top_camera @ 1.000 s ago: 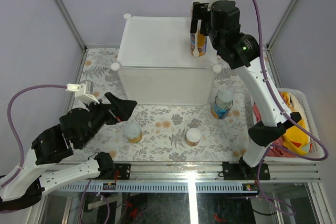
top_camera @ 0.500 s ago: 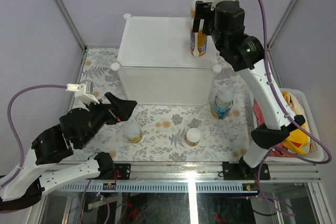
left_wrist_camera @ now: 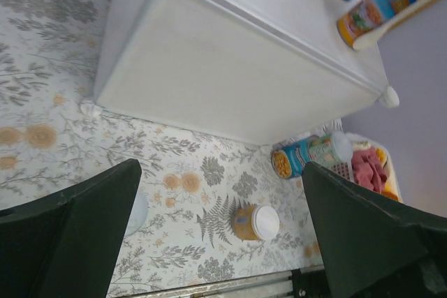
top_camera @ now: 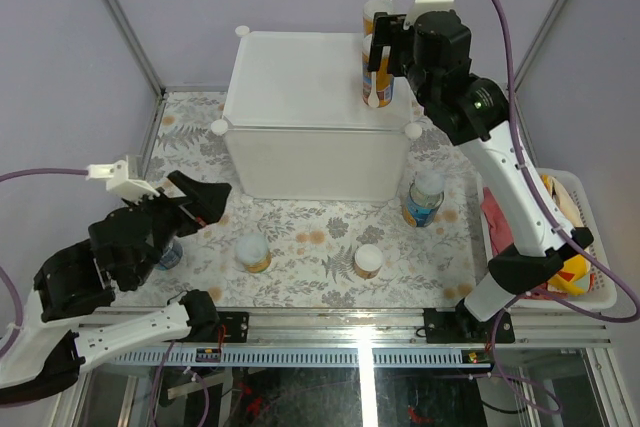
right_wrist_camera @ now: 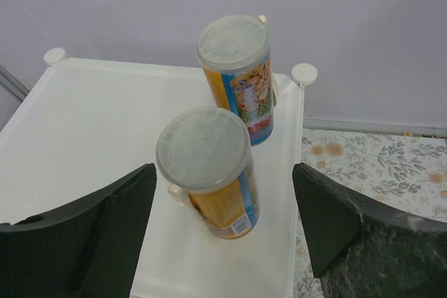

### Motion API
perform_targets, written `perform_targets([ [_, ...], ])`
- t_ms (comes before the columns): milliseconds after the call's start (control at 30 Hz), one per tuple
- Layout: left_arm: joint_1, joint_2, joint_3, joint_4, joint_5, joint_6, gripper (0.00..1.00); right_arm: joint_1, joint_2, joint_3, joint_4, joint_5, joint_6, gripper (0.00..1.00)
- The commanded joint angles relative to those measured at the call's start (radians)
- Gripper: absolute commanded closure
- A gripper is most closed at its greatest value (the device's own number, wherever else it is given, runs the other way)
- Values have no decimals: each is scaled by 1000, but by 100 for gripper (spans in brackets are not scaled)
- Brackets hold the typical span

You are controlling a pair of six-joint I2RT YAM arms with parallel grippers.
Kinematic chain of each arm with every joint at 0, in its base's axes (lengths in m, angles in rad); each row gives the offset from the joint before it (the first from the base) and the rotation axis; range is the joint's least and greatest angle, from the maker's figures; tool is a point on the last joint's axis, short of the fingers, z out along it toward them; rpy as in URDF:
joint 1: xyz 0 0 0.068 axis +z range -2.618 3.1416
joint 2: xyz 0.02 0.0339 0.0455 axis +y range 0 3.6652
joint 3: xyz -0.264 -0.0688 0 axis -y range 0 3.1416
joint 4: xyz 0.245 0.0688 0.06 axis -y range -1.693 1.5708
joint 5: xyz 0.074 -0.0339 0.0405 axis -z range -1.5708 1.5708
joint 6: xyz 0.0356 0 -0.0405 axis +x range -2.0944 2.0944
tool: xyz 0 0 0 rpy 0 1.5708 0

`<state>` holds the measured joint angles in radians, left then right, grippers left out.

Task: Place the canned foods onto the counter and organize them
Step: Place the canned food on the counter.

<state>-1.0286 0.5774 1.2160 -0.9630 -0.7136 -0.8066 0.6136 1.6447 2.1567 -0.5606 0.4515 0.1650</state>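
placing on the counter (top_camera: 300, 87) looks to be the step in hand. two tall yellow-orange cans stand upright on its top, along its right edge: the near tall can (right_wrist_camera: 209, 172) by the front right corner knob and the far tall can (right_wrist_camera: 237, 78) by the back right one, close together but apart. the right gripper (top_camera: 385, 35) hangs above the near one with its jaws spread wide to either side, touching neither can and holding nothing.

four cans wait on the table in front of the counter. the blue-labelled tin (top_camera: 424, 197) sits just below its front right corner, and two short orange cans (top_camera: 253, 252) (top_camera: 368, 261) stand further out from its front wall. a small can (top_camera: 168, 253) off the front left is partly hidden by the arm. the left gripper (top_camera: 200, 202) hovers low there, wide open and empty.

the next move probably calls for the right arm to lift straight up, since both tall cans sit close to the edge and a sideways brush could tip one off. the left and middle of the counter top are bare, so there is room for the rest. the slatted basket (top_camera: 566, 179) crowds the table to the counter's right.
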Motion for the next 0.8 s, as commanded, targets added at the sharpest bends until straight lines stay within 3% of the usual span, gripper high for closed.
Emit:
perform_targets([
  [0,-2,20,95,-188,-189,-111,0,-5,-86,-53,99,-16,13,14],
  [400,-5,43,158,-329,-262,-172,0,8,-190,-220,160,-37,32,15],
  [767,-6,14,2,-91,-88,-48,0,12,-347,-392,117,-13,62,16],
])
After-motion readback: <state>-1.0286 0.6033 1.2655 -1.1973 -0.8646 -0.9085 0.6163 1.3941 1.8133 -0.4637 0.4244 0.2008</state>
